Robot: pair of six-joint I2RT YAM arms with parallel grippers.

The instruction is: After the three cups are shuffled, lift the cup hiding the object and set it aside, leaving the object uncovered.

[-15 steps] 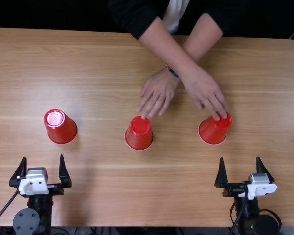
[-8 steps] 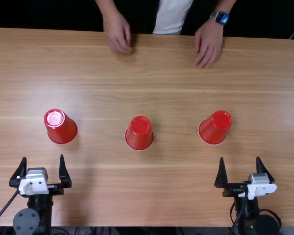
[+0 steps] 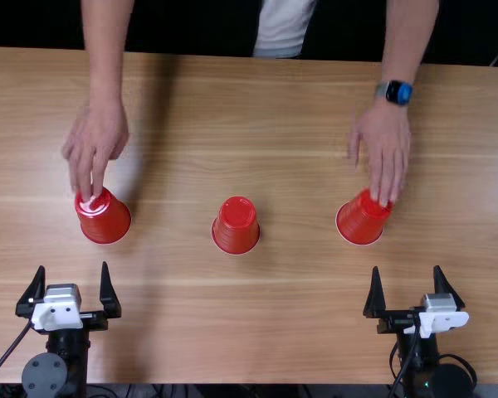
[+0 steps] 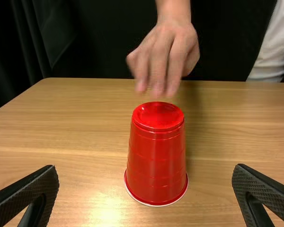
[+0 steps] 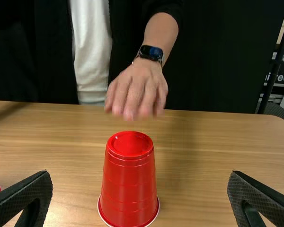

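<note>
Hand (image 3: 95,145) at 9 o'clock upturned red plastic cup (image 3: 104,217), other hand (image 3: 383,153) at 3 o'clock cup (image 3: 363,220) | I hold off, jaws wide open, empty: shuffle unfinished, I judge.

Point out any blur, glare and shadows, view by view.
Left wrist view: the hand above the left cup is blurred; glare on the table before it. Right wrist view: the watch hand blurs at its fingertips. Top view: soft shadow beside the first hand.
</note>
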